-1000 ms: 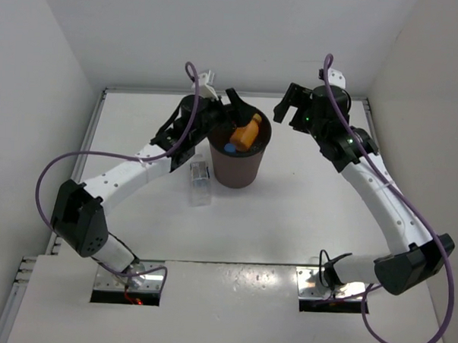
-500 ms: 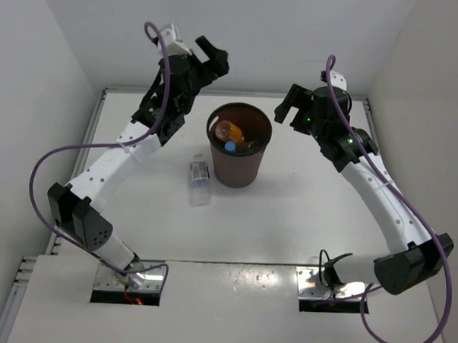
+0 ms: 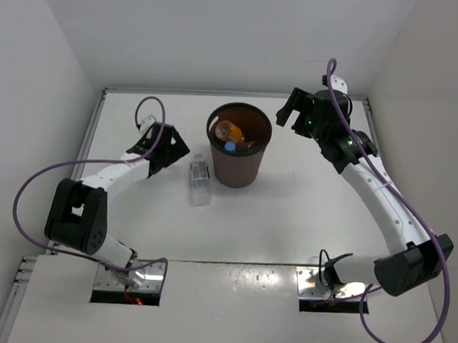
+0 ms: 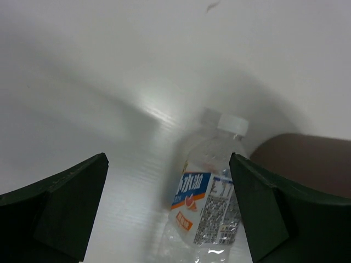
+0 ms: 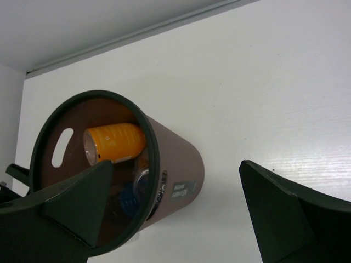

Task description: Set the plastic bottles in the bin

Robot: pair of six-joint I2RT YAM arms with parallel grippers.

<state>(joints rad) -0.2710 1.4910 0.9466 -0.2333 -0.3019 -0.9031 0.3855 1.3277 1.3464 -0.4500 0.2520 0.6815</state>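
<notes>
The dark brown bin (image 3: 240, 169) stands at the table's middle back. The orange bottle (image 3: 229, 130) and a blue-capped bottle (image 3: 229, 147) lie inside it. A clear bottle with a whitish label (image 3: 199, 183) lies on the table just left of the bin. My left gripper (image 3: 174, 152) is open and empty, low over the table left of that bottle. Its wrist view shows the bottle (image 4: 211, 203) between and ahead of the fingers (image 4: 66, 203), with the bin (image 4: 307, 159) behind. My right gripper (image 3: 292, 112) is open and empty, right of the bin's rim. Its wrist view shows the bin (image 5: 189, 170) and the orange bottle (image 5: 115, 142).
White walls close the table at the back and both sides. A raised rail runs along the left edge (image 3: 90, 139). The arm bases stand on the near shelf (image 3: 231, 293).
The orange bottle left my left gripper and dropped into the bin. My left arm rose, then swung down to the table beside the lying bottle. The right arm barely moved.
</notes>
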